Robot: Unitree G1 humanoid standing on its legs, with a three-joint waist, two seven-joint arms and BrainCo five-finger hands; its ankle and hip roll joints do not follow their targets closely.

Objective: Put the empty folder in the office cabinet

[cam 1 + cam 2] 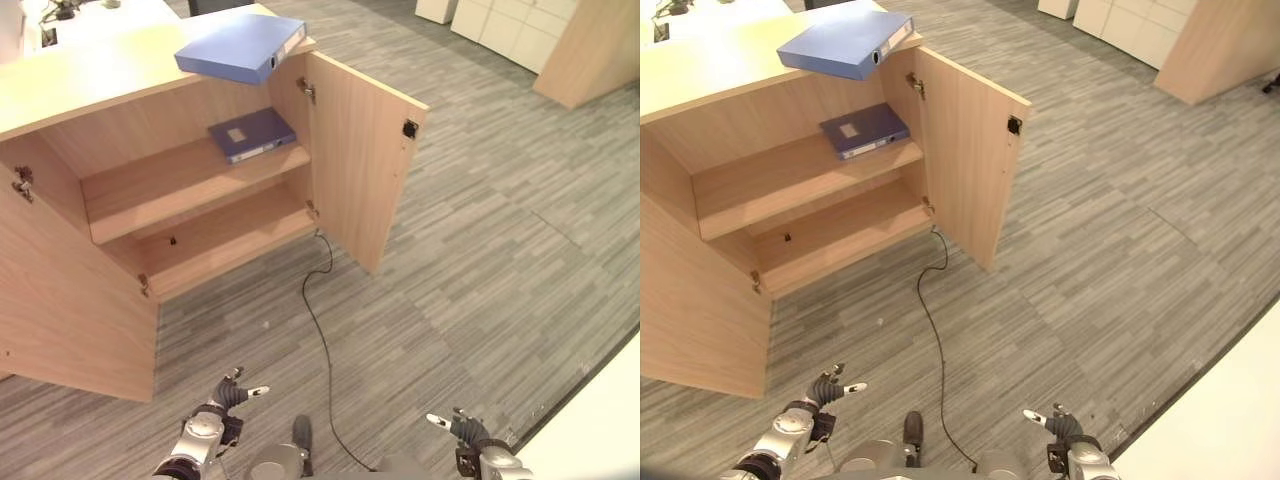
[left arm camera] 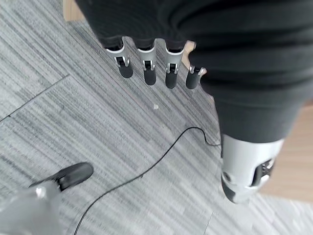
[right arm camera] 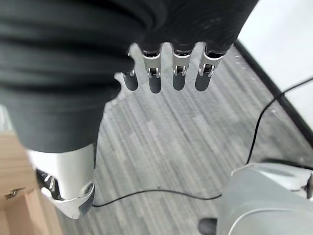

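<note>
You see grey striped carpet [image 1: 480,250] around the open wooden cabinet [image 1: 215,205]; one blue folder [image 1: 240,47] lies on top (another [image 1: 252,134] shelved). Left hand [image 1: 228,392] and right hand [image 1: 462,427] hang low, fingers relaxed, holding nothing.

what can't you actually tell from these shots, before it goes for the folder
- Whether the folder on top of the cabinet is empty: it is closed in both eye views.
- The same for the darker folder on the upper shelf, and its label is too small to read.
- The cabinet's left part: its open left door hides it.
- The left hand and right hand hang open over the carpet, holding nothing.
</note>
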